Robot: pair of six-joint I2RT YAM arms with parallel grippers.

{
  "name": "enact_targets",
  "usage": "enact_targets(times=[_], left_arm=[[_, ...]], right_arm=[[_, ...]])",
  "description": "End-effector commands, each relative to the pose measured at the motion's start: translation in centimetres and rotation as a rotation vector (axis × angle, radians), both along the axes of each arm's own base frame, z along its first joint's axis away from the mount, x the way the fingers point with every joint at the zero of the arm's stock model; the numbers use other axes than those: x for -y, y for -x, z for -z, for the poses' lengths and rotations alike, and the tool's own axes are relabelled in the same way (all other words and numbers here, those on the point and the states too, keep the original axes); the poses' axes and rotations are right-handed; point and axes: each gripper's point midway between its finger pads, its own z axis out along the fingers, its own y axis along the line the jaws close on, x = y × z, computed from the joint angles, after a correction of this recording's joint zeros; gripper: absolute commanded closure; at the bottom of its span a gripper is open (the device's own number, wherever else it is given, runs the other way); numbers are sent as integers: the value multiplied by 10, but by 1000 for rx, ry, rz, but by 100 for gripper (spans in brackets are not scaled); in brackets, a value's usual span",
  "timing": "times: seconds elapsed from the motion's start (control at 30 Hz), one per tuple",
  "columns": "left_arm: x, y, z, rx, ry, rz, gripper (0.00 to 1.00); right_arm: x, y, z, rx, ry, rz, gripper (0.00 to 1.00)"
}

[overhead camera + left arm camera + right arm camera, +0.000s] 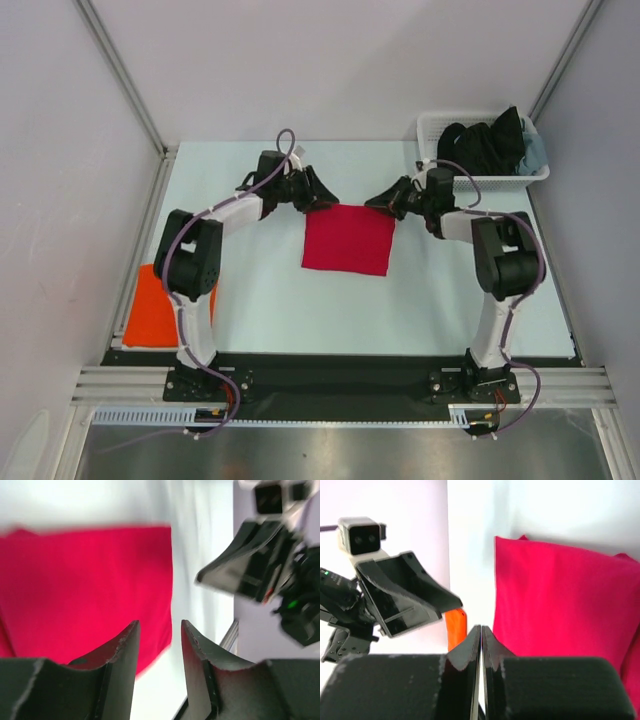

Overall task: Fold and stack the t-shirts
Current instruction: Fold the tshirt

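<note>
Red shirt (347, 240) folded flat on worktop (260, 290) — left jaws partly open, empty, at its far-left corner; right jaws closed, empty, at far-right. Orange shirt (152, 308) at left edge.

One red t-shirt (347, 240), one orange t-shirt (150, 310), one white basket (428, 135).

I've got a plain crimson red t-shirt (347, 240), a plain bright orange t-shirt (153, 308), black clothes (485, 140) in a white lattice basket (430, 135), on a pale mint-white table (270, 310).
</note>
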Motion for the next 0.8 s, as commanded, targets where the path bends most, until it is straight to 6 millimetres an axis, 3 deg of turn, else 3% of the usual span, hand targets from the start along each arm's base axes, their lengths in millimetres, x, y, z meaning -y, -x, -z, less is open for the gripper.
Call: enact_targets(times=[0.0,0.03,0.07,0.13,0.23,0.4,0.47,0.5,0.57,0.63,0.67,0.7,0.73,0.77], left_arm=[[-1,-38,21,-53,108,-77,56],[-4,-45,45,-100,103,-101,56],[-4,-54,50,-92,115,-112,57],[-12,-63,78,-135,106,-155,57],[-22,-73,102,-153,85,-195,57],[-46,-81,119,-177,3,-234,57],[-61,-81,124,-204,-25,-248,55],[-64,-84,120,-195,-33,-250,54],[-72,-84,113,-186,-71,-231,52],[-76,-85,85,-124,-93,-208,51],[-79,-79,76,-125,-113,-202,50],[-83,-79,38,-32,-131,-197,49],[-86,-74,24,-8,-153,-198,48],[-91,-64,9,4,-177,-200,48]], right_arm=[[-8,-32,30,-31,-50,121,92],[-7,-35,38,-54,-73,152,92],[-1,-42,56,-68,-71,201,92],[9,-49,63,-52,-82,254,92],[40,-54,76,-52,-50,349,92],[98,-53,102,-149,100,432,91],[107,-47,109,-195,107,431,91],[126,-49,111,-200,108,455,90],[135,-42,113,-240,131,453,90],[141,-37,102,-214,149,434,90],[140,-29,88,-217,171,410,89],[141,-27,78,-160,241,366,88],[138,-20,72,-148,286,334,86],[141,-17,45,-92,338,339,79]])
